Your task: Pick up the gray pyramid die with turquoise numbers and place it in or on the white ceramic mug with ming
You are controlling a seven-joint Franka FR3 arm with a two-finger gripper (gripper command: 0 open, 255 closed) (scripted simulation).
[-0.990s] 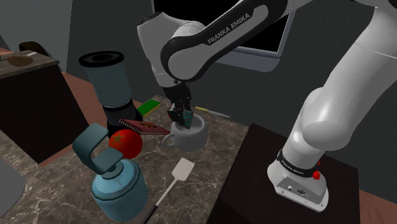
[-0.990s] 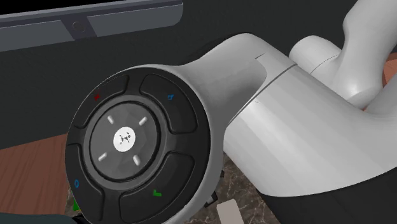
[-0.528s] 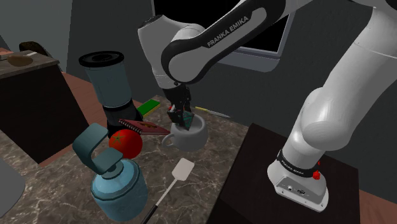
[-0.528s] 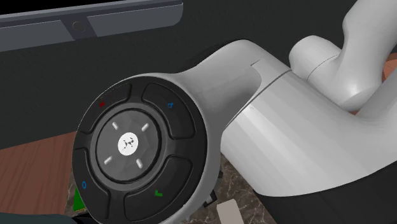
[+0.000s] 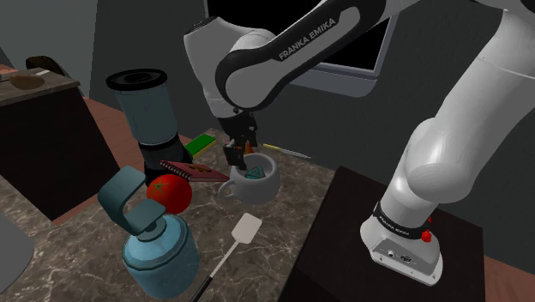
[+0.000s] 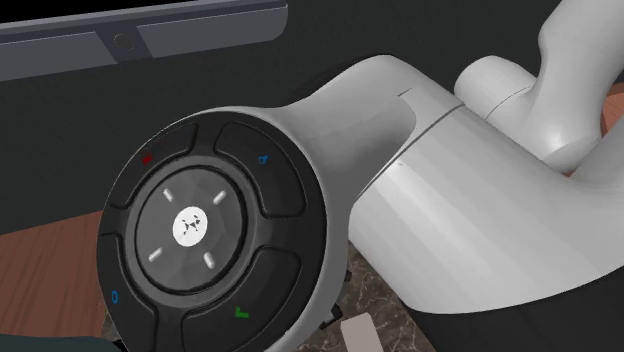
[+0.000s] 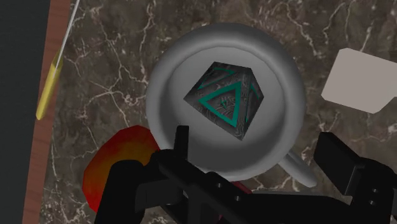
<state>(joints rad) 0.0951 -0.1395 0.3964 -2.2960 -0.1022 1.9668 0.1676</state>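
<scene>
Hanging just above the white mug (image 5: 257,185) with the end effector (image 5: 241,151) released, black fingers (image 7: 181,143) spread wide and clasping nothing. Looks straight down, in the wrist view, on the gray pyramid die (image 7: 224,100) with turquoise markings, lying inside the mug and clear of both fingers. Places the mug on the dark marbled tabletop (image 5: 77,232), handle turned toward the red tomato (image 5: 169,194) in the shoulder view. Finds a red notebook (image 5: 193,171) just beside tomato and mug, a white spatula (image 5: 247,229) near the mug on the camera's side, and a yellow-handled tool (image 7: 48,89) by the tabletop's edge. Sets a dark blender (image 5: 146,111) behind the notebook, a flat green object (image 5: 201,142) beside it, and a teal jug (image 5: 154,249) nearest the camera. Presents, in the second exterior view, the arm's round dark button pad (image 6: 195,228) close up.
</scene>
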